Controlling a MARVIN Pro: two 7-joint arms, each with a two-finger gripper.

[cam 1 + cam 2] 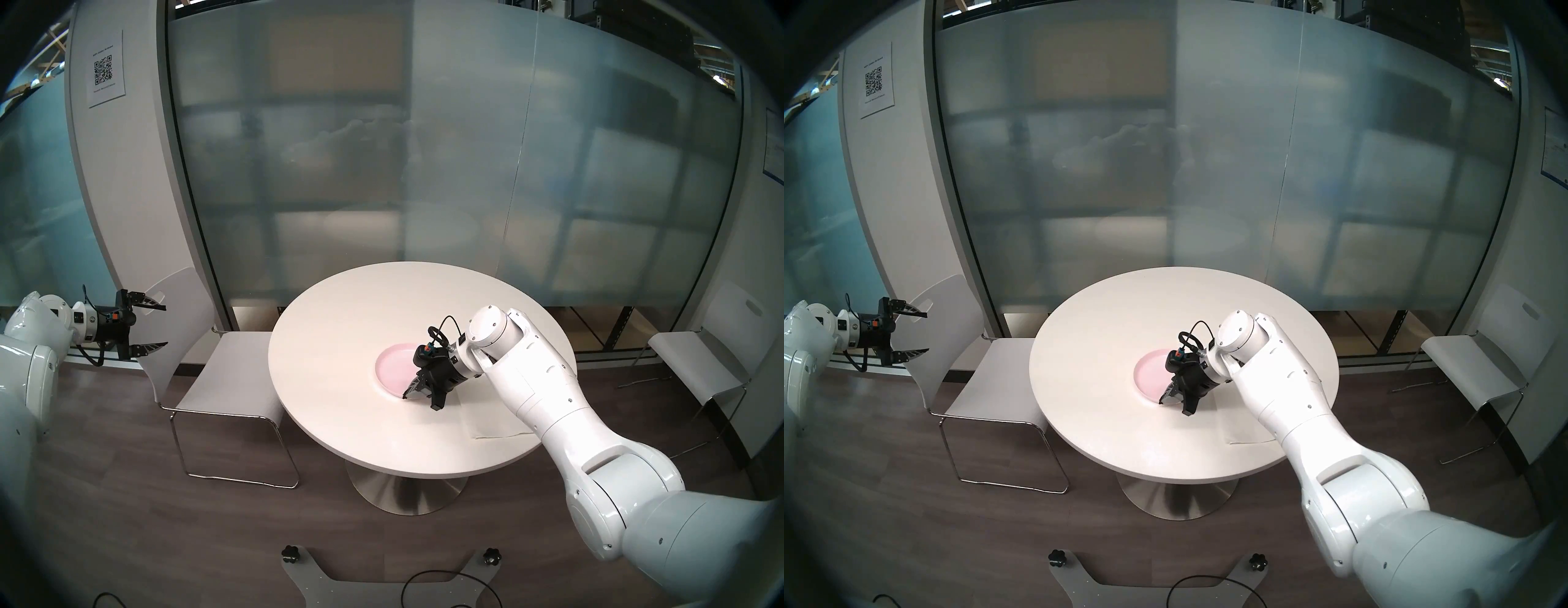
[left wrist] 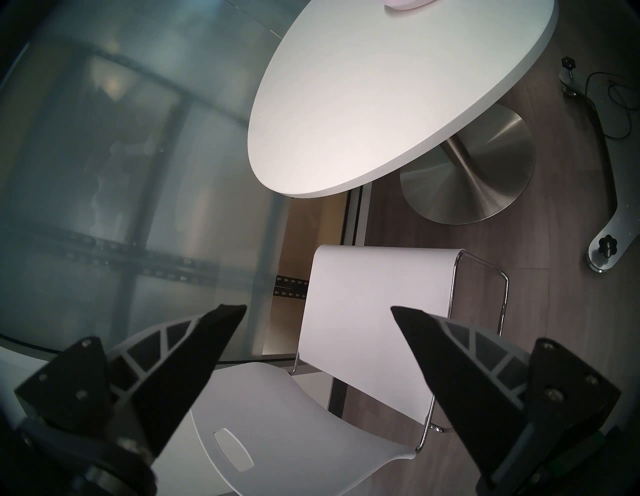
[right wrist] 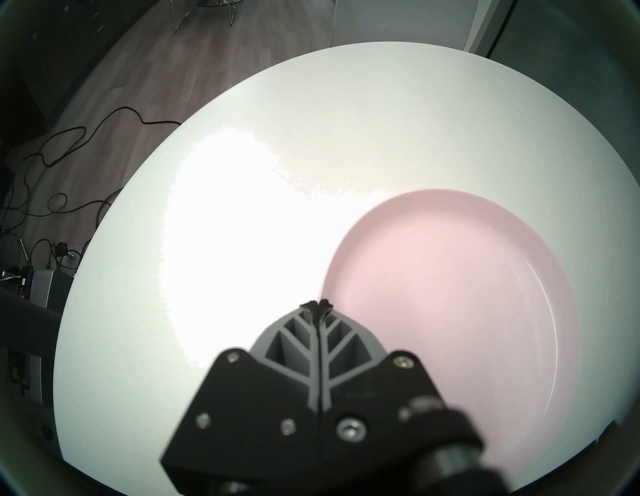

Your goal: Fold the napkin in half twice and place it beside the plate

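A pale pink plate [image 1: 392, 365] [image 1: 1151, 369] [image 3: 450, 294] sits near the middle of the round white table [image 1: 339, 339]. The white napkin [image 1: 488, 418] [image 1: 1240, 424] lies flat on the table to the plate's right. My right forearm hides part of it. My right gripper [image 1: 405, 395] [image 1: 1163, 399] [image 3: 317, 304] is shut on the plate's near rim, its tips low. My left gripper [image 1: 157, 325] [image 1: 919, 333] [image 2: 318, 308] hangs open and empty far to the left, off the table and above a chair.
A white chair [image 1: 229, 373] stands against the table's left side, under my left gripper. Another chair [image 1: 700, 361] stands to the right by the wall. Frosted glass panels run behind the table. A metal base plate [image 1: 382, 581] with cables lies on the floor in front.
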